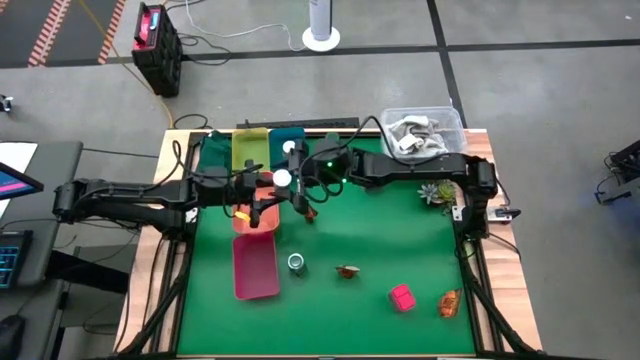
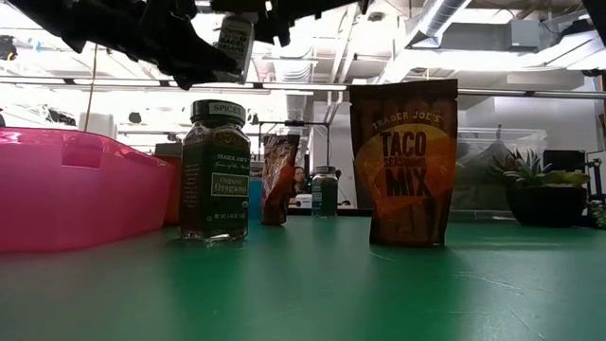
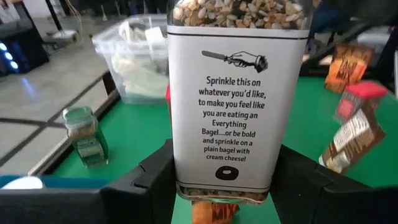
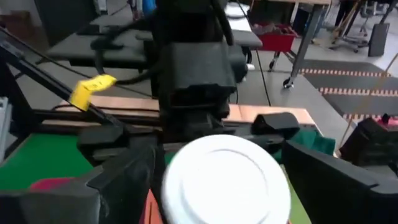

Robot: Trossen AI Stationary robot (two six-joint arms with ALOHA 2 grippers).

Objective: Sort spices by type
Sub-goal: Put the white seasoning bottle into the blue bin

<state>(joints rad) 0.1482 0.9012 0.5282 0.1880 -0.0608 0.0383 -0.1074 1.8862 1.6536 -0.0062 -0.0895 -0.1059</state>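
A glass spice jar with a white label [image 3: 224, 106] and a white lid [image 4: 224, 174] hangs above the table's far middle. My left gripper [image 3: 224, 190] is shut on it. My right gripper [image 4: 221, 186] is open, a finger on each side of the lid; no touch shows. On the green mat stand a green-lidded oregano jar [image 2: 216, 170], a taco-mix sachet [image 2: 405, 161], a second sachet [image 1: 347, 271] and a pink block [image 1: 402, 298]. Another white-lidded jar [image 1: 290, 148] sits in the teal tray [image 1: 296, 135]. My left gripper pinches the jar's lower part [image 3: 186, 177] between its two fingers, one on each side. The fingers come in about level from the table's left. The jar stands upright in the hold, lid up, lifted clear of the table.
A pink tray [image 1: 255, 268] lies near left, an orange tray [image 1: 245, 218] under the grippers, and green [image 1: 214, 150] and yellow [image 1: 250, 148] trays at the far edge. A clear tub [image 1: 422, 130] and a potted plant [image 1: 437, 192] are far right.
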